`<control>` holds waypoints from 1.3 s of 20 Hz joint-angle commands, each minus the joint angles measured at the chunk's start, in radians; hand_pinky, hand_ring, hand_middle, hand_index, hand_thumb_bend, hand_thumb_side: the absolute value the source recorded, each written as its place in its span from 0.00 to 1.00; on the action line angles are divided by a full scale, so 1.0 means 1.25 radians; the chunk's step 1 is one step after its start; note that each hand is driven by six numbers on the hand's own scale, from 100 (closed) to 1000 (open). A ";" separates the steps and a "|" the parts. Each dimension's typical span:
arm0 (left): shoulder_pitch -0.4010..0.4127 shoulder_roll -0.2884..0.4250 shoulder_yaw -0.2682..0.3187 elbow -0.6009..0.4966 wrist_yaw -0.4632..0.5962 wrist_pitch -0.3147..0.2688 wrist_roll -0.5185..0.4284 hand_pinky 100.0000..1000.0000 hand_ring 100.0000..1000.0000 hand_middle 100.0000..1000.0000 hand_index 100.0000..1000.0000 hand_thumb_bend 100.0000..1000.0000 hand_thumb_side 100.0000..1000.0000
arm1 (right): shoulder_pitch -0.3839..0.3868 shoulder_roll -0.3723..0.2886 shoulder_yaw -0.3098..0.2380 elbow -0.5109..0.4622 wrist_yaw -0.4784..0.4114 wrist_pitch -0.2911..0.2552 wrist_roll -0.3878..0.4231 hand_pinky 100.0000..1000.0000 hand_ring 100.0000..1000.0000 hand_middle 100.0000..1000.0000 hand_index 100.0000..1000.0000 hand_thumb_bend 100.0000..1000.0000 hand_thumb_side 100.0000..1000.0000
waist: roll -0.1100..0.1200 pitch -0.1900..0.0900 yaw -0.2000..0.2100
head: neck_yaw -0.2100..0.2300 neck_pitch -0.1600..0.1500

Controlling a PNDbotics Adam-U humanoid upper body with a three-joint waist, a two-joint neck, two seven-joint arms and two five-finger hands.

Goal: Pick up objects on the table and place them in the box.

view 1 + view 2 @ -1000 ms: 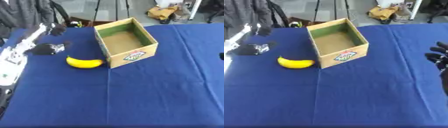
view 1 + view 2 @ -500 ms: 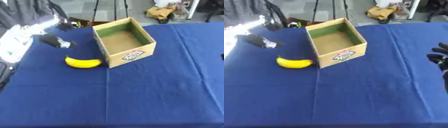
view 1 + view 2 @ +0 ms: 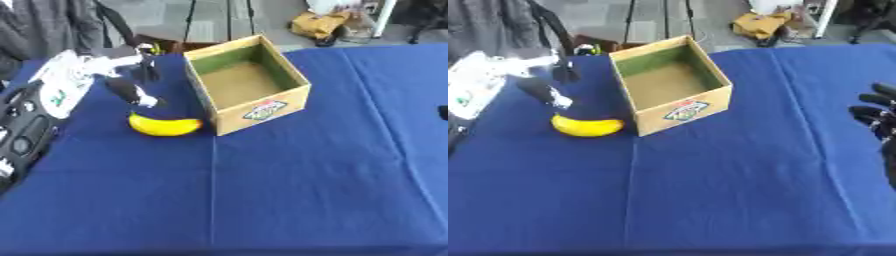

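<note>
The left hand (image 3: 131, 67) is open and empty above the curved, smooth yellow banana (image 3: 164, 126). The banana lies on the blue cloth surface (image 3: 289, 185), touching the open cardboard box (image 3: 249, 82). The right hand (image 3: 878, 120) rests with relaxed fingers at the right edge.

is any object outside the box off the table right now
No, the left hand is open and empty. The banana lies on the blue table against the cardboard box, which has nothing in it.
</note>
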 commanded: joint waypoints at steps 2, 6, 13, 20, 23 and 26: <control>-0.012 -0.008 0.013 0.022 -0.055 -0.022 0.009 0.66 0.57 0.55 0.70 0.50 0.40 | -0.007 -0.012 -0.009 -0.008 -0.001 -0.001 0.000 0.80 0.64 0.64 0.78 0.00 0.91 | -0.003 -0.008 0.003 | -0.001 0.003; -0.010 -0.027 0.021 0.038 -0.107 -0.042 0.018 0.66 0.56 0.54 0.69 0.50 0.40 | -0.008 -0.011 -0.008 -0.008 -0.002 -0.001 0.000 0.80 0.64 0.64 0.78 0.00 0.91 | -0.004 -0.007 0.004 | 0.000 0.003; -0.004 -0.055 0.032 0.060 -0.201 -0.081 0.032 0.66 0.56 0.54 0.68 0.50 0.39 | -0.008 -0.010 -0.009 -0.008 -0.002 -0.002 0.000 0.80 0.64 0.64 0.78 0.00 0.91 | -0.006 -0.005 0.003 | 0.002 0.001; 0.007 -0.080 0.056 0.084 -0.295 -0.110 0.070 0.65 0.55 0.52 0.67 0.48 0.38 | -0.007 -0.008 -0.010 -0.008 -0.002 -0.002 -0.001 0.80 0.64 0.64 0.78 0.00 0.91 | -0.006 -0.005 0.001 | 0.002 0.001; 0.008 -0.087 0.065 0.095 -0.329 -0.124 0.087 0.65 0.54 0.52 0.67 0.48 0.38 | -0.007 -0.008 -0.010 -0.008 -0.002 -0.002 -0.001 0.80 0.64 0.64 0.78 0.00 0.91 | -0.006 -0.004 0.001 | 0.002 0.002; 0.010 -0.091 0.071 0.104 -0.343 -0.133 0.096 0.65 0.54 0.52 0.67 0.48 0.38 | -0.006 -0.008 -0.010 -0.008 -0.002 -0.002 -0.001 0.80 0.64 0.64 0.78 0.00 0.91 | -0.006 -0.004 0.000 | 0.001 0.002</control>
